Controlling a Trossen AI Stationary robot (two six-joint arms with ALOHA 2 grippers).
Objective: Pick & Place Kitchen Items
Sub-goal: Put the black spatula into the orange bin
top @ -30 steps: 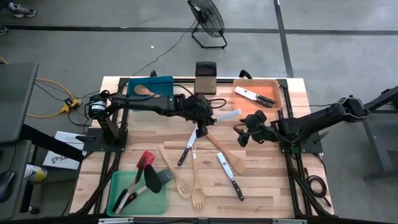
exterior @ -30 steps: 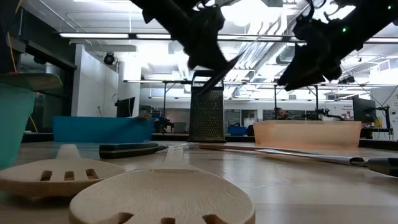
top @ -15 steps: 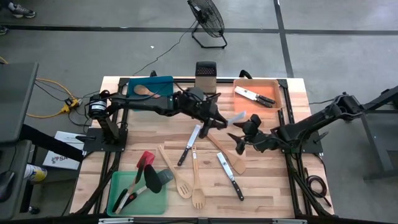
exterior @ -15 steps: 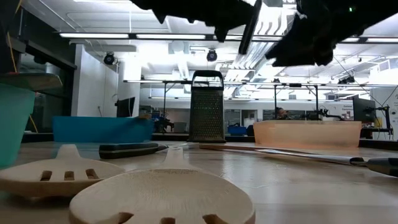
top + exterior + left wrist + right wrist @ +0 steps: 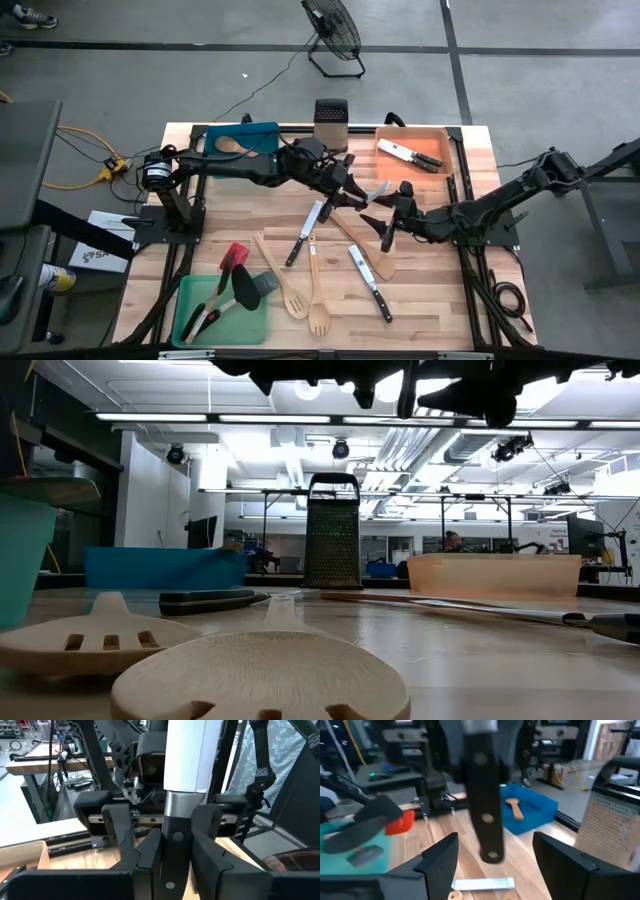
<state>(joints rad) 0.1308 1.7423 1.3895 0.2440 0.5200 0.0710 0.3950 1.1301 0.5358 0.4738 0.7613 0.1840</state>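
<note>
Above the middle of the wooden table [image 5: 440, 290], the left gripper [image 5: 345, 190] is clamped on the black riveted handle of a steel knife [image 5: 372, 192], its pale blade slanting toward the right gripper [image 5: 388, 225]; that one hangs with its jaws half open around the handle, holding nothing; its wrist view looks along the dark handle [image 5: 484, 815] between its fingers [image 5: 440, 860].

Around them on the boards lie four more black-handled knives – one at frame centre [image 5: 303, 234], one lower right [image 5: 370, 283], two in the orange tray [image 5: 412, 152] at upper right; a wooden spatula [image 5: 364, 245] lies under the right arm, with a slotted wooden spoon [image 5: 282, 278] and a wooden fork [image 5: 316, 292] toward the bottom.

A metal box grater [image 5: 330, 122] stands upright at top centre, perforated and dull; the blue tray [image 5: 262, 138] holds one wooden spoon [image 5: 232, 146]; the green tray [image 5: 190, 300], lower left, carries dark spatulas – a red one [image 5: 232, 256] and a grey one [image 5: 262, 284] lie in it too.
</note>
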